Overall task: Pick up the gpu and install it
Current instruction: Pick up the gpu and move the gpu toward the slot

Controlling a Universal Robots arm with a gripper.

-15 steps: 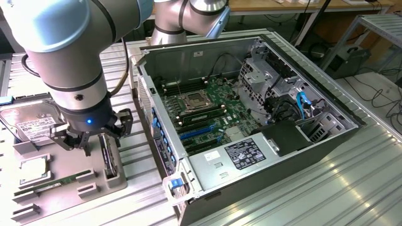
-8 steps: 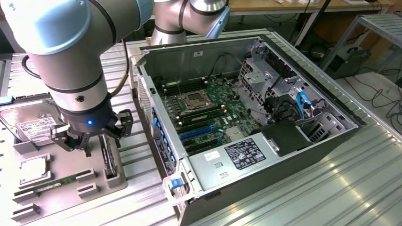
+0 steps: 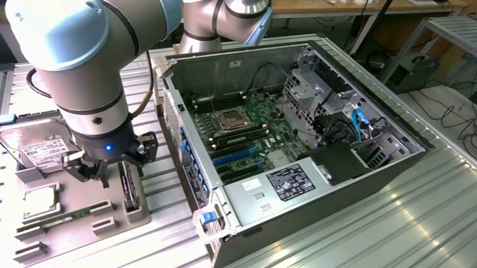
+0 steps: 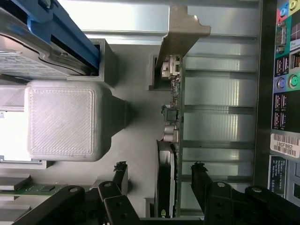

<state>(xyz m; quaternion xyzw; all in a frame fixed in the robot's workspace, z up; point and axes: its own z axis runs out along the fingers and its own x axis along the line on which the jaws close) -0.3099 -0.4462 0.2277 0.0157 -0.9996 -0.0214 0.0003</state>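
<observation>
Over the grey plastic holder tray: my black two-finger claw, spread wide
Between its jaws: thin green gpu card on edge, untouched

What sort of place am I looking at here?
Probably a robotics lab or workshop testing computer assembly: a robot arm hangs over a parts tray with a hard drive and gpu, beside an opened PC case on a metal bench.
</observation>
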